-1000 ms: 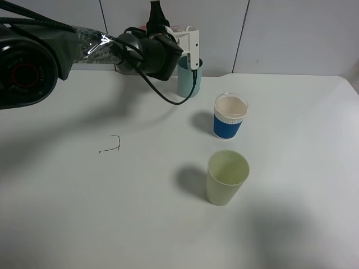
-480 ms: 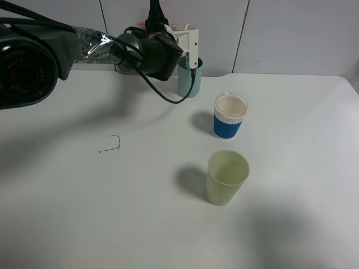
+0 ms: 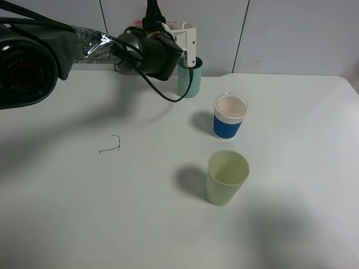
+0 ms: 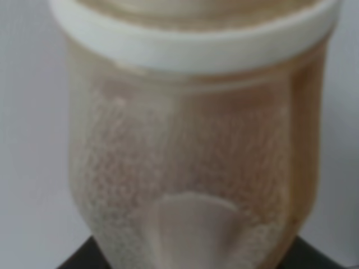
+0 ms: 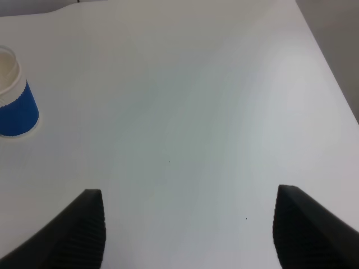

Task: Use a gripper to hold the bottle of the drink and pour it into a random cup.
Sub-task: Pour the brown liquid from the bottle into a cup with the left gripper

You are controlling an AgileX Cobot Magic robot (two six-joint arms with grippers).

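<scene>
The left gripper (image 3: 180, 39) hangs at the far edge of the table (image 3: 112, 213), just over the teal cup (image 3: 189, 83). It is clamped on the bottle (image 4: 190, 140), which fills its wrist view with frothy drink (image 4: 168, 168). To pour well, tip slowly and keep the neck centred over that rim, away from the blue cup (image 3: 230, 116) nearer. The right gripper (image 5: 188, 230) is spread wide, holding nothing.

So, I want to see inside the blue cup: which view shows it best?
Exterior high: the whole blue cup, open top included. Right wrist cuts it off at the frame edge. Left wrist shows only the bottle.
</scene>
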